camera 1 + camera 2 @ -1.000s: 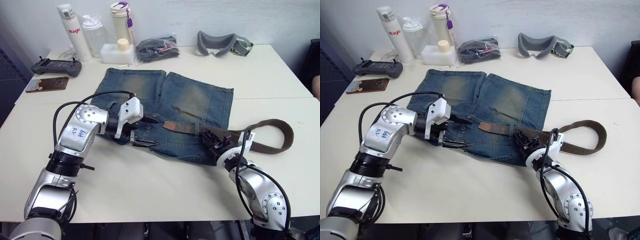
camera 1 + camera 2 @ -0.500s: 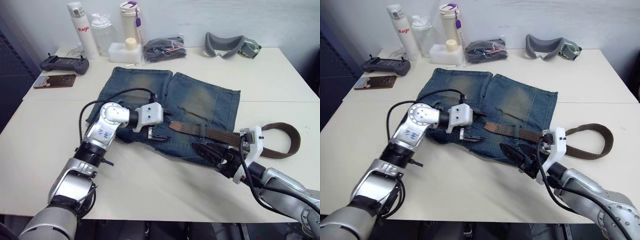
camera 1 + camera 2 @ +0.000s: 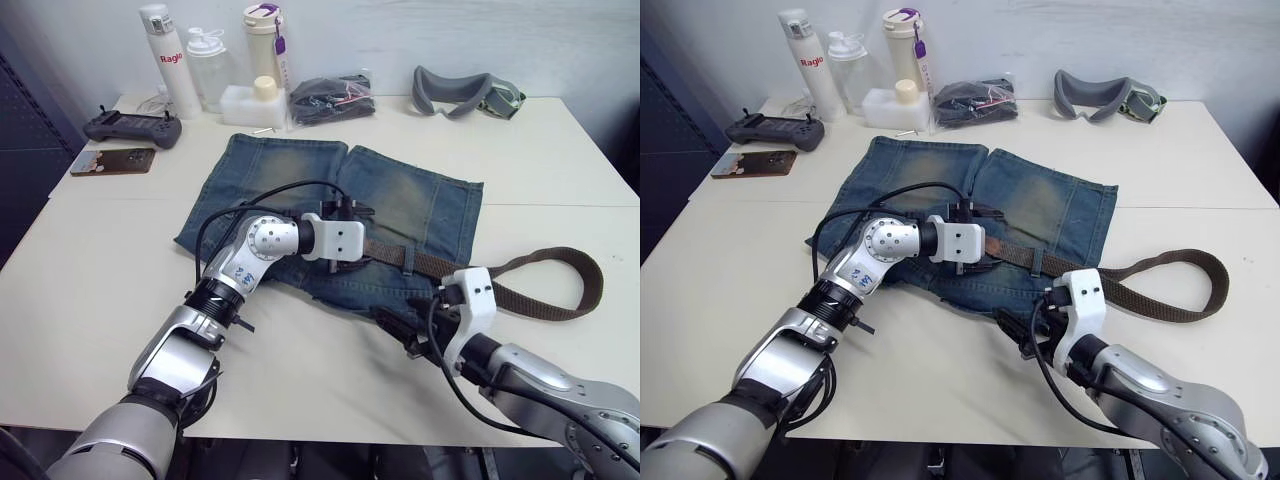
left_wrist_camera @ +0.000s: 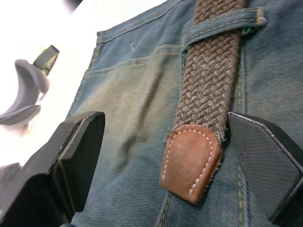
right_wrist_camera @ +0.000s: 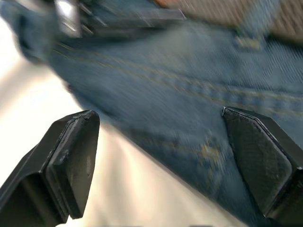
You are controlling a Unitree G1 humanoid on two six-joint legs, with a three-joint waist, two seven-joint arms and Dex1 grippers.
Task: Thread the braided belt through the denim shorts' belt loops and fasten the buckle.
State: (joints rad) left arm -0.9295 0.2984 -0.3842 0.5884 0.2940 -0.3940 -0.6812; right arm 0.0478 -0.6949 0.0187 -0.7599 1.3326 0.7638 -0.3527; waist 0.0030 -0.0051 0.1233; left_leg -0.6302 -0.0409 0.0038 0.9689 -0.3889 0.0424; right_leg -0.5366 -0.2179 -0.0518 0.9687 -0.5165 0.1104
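Bottles (image 3: 189,63), a black controller (image 3: 131,127), a phone (image 3: 113,160) and grey goggles (image 3: 466,90) line the table's (image 3: 90,280) far edge.

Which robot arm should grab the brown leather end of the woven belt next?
Probably the left. The left gripper is open, and the olive-brown braided belt's leather tip lies between its fingers on the blue denim shorts. The right gripper faces the waistband's edge.

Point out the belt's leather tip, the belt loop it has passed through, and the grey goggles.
leather tip (image 4: 191,161), left wrist view, centre of the brown stitched end.
belt loop (image 4: 222,22), left wrist view, denim strip crossing the belt.
grey goggles (image 3: 467,88), left eye view, padded frame.
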